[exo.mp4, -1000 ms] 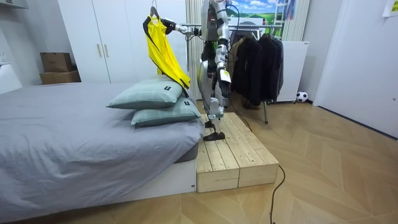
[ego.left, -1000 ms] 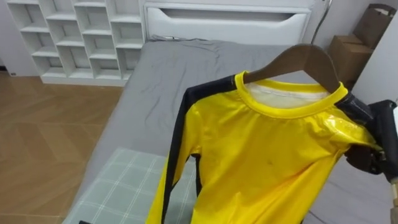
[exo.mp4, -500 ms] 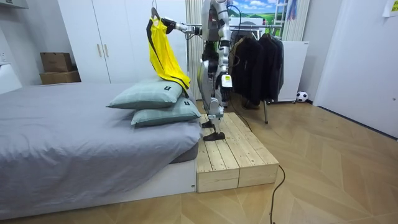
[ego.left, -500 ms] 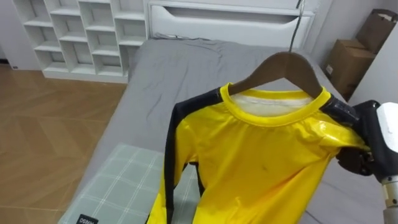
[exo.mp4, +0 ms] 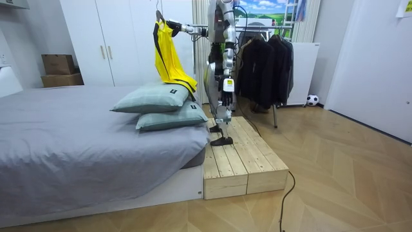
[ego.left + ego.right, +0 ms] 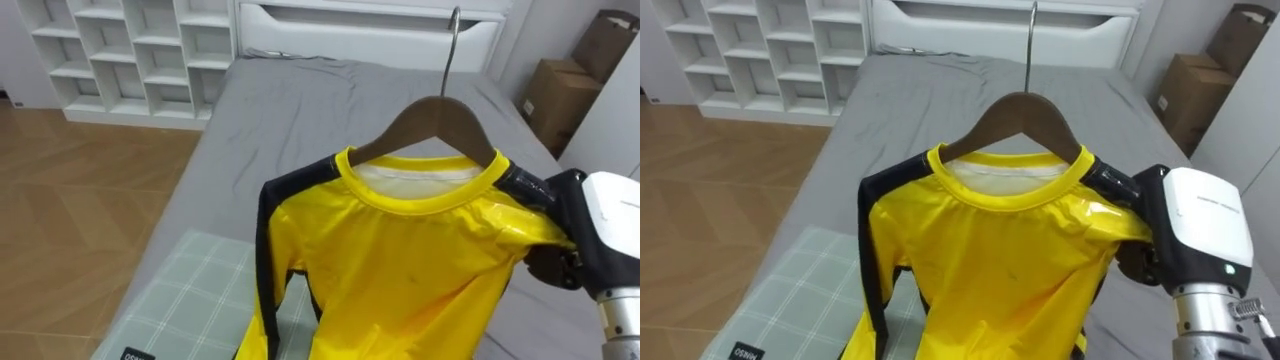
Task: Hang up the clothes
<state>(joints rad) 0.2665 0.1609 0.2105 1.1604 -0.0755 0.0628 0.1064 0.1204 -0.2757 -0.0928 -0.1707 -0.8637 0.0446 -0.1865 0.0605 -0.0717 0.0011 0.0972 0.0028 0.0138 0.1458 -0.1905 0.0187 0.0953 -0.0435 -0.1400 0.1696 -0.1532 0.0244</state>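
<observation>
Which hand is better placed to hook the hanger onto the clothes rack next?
Right. The right hand grips one end of the hanger under the yellow shirt, hook free above; the left hand hangs low at its side.

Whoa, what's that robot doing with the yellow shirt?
The robot stands on a wooden platform beside the bed, holding a yellow shirt up over the pillows. The shirt is already on a wooden hanger, and the right robot hand grips the hanger's end under the shirt's shoulder. The hanger's hook points up, caught on nothing. A rack of dark clothes stands behind the robot, so the shirt is not yet hung there.
</observation>
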